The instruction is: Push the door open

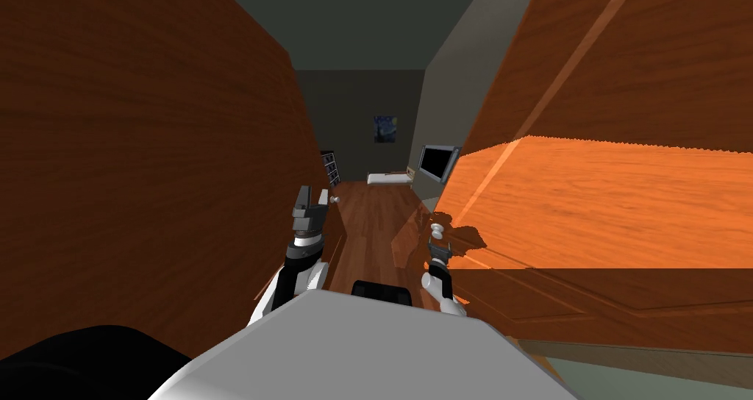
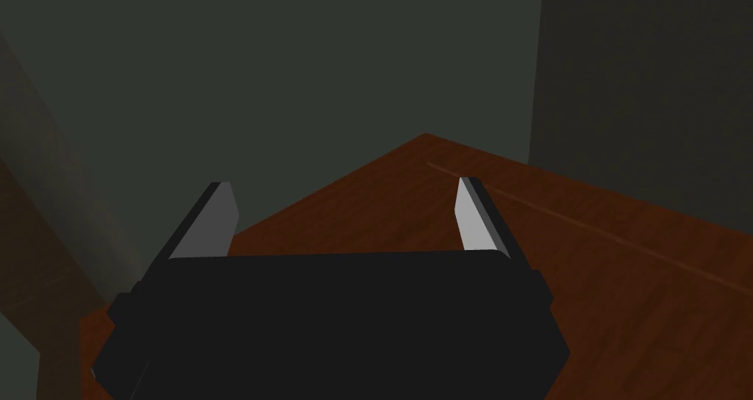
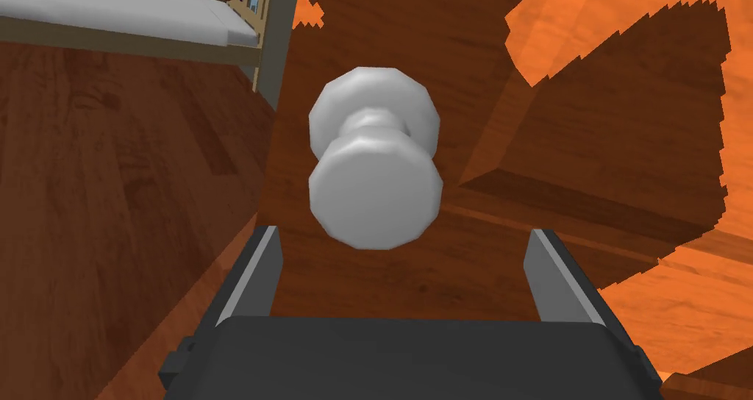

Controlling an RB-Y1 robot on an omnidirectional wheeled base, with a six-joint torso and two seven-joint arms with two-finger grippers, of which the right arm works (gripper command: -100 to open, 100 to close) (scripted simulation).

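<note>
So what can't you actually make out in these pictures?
Head view: the orange door runs off the picture's edge, so its far side is unseen.
Head view: the picture on the far wall is too small to read.
Right wrist view: whether the right hand touches the white knob; depth is unclear.
Left wrist view: too dim to name the brown surface past the left hand.
</note>
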